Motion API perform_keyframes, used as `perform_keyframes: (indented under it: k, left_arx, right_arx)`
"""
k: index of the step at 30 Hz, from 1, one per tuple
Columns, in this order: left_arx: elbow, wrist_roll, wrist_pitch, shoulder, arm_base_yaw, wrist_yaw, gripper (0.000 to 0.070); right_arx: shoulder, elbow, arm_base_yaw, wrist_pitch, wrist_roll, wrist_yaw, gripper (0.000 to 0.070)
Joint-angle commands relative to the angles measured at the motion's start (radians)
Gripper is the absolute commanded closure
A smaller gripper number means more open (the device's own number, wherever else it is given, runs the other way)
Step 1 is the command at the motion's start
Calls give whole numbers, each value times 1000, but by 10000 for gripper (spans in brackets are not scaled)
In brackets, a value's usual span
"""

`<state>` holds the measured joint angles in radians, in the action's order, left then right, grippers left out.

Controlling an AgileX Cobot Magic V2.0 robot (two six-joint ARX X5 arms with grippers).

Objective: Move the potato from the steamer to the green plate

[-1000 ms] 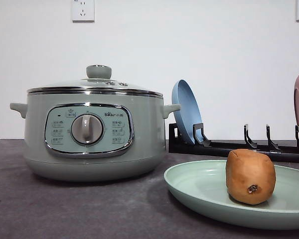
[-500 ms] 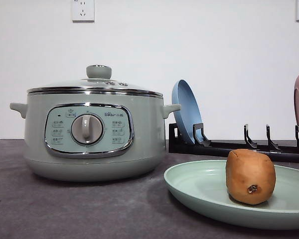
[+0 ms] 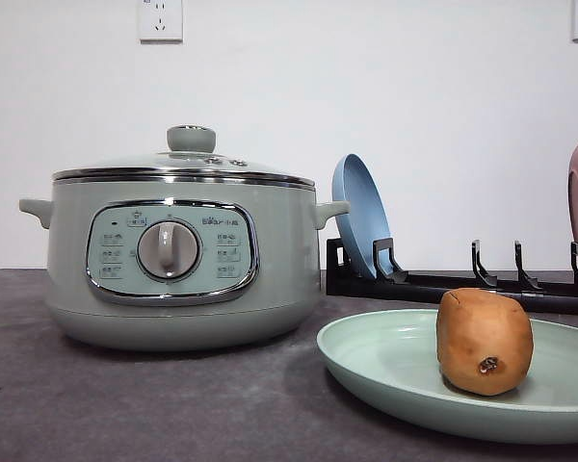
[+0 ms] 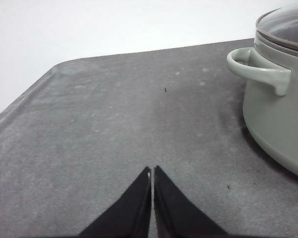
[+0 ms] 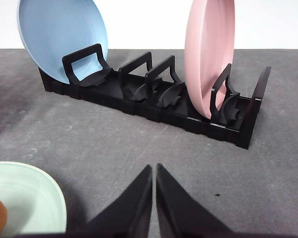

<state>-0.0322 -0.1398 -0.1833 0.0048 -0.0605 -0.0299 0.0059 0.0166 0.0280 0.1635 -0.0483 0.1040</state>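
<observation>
1. Resting upright on the green plate [image 3: 385,371], right of centre: potato [image 3: 485,342], small dark pit facing the camera.
2. Standing left of the plate on the grey table [image 3: 125,404], apart from it: steamer [image 3: 178,245], glass lid [image 3: 188,159] on.
3. Pressed together above bare tabletop beside the steamer's side handle [image 4: 260,69]: left gripper [image 4: 152,171], holding nothing.
4. Pressed together too, near the plate's rim and facing the black rack [image 5: 154,101]: right gripper [image 5: 154,168].
5. Propped on edge in the rack's slots: blue plate [image 5: 62,37] and pink dish [image 5: 208,52].

Orange-brown potato [image 3: 485,343], mint-green plate [image 3: 385,361]
</observation>
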Motion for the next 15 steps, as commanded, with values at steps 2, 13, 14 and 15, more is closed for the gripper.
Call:
perform_keyframes:
  k: [2, 13, 14, 15]
  left_arx:
    - [20, 2, -4, -2, -1, -3, 700]
    - [20, 2, -5, -2, -1, -3, 700]
    - [20, 2, -5, -2, -1, -3, 700]
    - [20, 2, -5, -2, -1, -3, 700]
  right_arx:
    - [-3, -5, 1, -9, 1, 0, 700]
    - [-3, -5, 1, -9, 1, 0, 700]
    - [-3, -5, 1, -9, 1, 0, 700]
    - [-3, -5, 1, -9, 1, 0, 700]
